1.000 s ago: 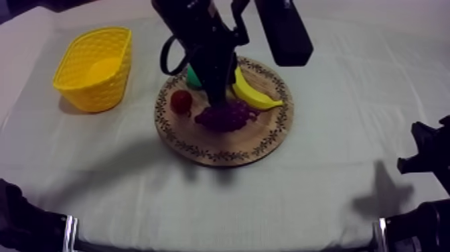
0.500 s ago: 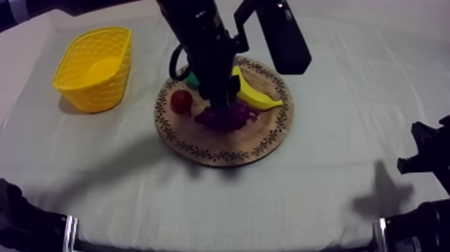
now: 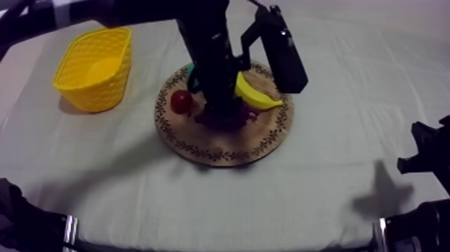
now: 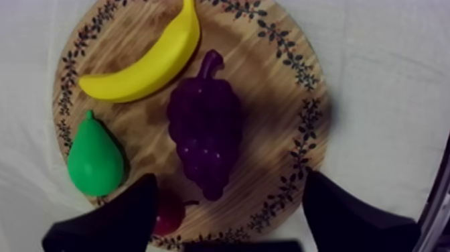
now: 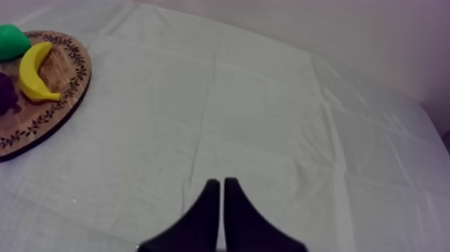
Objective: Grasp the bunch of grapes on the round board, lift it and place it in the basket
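The left pincer (image 4: 229,181) is hanging wide open over the wooden board (image 4: 294,87), with its fingers (image 4: 120,221) standing at either side of the tip of the bunch of grapes (image 4: 204,127). The grapes are lying on the board's middle, beside the banana (image 4: 147,64), the pear (image 4: 94,161) and the small red fruit (image 4: 171,211). The yellow basket (image 3: 94,67) is sitting near the worktop's far left corner, apart from the board. The right pincer (image 5: 221,187) is resting near the right edge with its fingers pressed together on nothing.
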